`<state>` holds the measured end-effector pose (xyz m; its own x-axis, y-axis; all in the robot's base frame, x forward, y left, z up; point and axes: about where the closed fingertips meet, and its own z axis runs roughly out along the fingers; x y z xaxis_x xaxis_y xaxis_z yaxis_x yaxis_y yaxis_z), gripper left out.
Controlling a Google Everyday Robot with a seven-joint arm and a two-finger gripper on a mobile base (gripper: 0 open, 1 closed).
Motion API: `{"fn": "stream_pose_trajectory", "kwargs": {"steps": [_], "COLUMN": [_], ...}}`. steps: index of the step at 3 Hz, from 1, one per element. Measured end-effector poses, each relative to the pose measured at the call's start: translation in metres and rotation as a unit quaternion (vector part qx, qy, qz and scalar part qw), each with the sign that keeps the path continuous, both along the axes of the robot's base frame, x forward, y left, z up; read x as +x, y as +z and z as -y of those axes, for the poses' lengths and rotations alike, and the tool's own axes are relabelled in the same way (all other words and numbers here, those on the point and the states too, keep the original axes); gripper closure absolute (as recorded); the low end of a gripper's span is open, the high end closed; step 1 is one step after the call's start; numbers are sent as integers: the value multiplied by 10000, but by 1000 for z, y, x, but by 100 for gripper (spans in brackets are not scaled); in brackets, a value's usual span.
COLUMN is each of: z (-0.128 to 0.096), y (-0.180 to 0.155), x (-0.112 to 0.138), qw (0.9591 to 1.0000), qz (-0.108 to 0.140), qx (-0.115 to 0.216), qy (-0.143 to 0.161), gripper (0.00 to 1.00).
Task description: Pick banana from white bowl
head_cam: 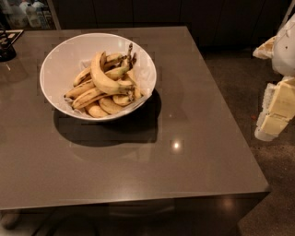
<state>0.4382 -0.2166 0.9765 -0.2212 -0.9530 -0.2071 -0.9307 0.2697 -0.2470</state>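
Note:
The white bowl [57, 60] stands on the far left part of a grey table [184, 161] and holds several bananas. The banana [103, 79], large, strongly curved and pale yellow, lies on top of the pile, arching from the bowl's middle toward its right side. Smaller brown-streaked bananas [87, 97] lie under and around it. My gripper [277, 113], with pale yellow and white parts, hangs off the table's right side over the floor, far to the right of the bowl and touching nothing.
A dark object [6, 46] stands at the table's far left corner, with bottles [27, 14] behind it. Dark cabinets [184, 14] run along the back. The table's right edge drops to a speckled floor [272, 184].

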Motion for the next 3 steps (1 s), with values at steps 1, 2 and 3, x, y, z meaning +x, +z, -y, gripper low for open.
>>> {"fn": "stream_pose_trajectory", "kwargs": {"steps": [1, 2, 3], "z": [0, -7, -37], "y": [0, 4, 14], "x": [0, 1, 5], "qw": [10000, 9999, 9986], "qz": [0, 23, -63], "qx": [0, -69, -414], "qy": [-1, -156, -337], "gripper": [0, 0, 0]}}
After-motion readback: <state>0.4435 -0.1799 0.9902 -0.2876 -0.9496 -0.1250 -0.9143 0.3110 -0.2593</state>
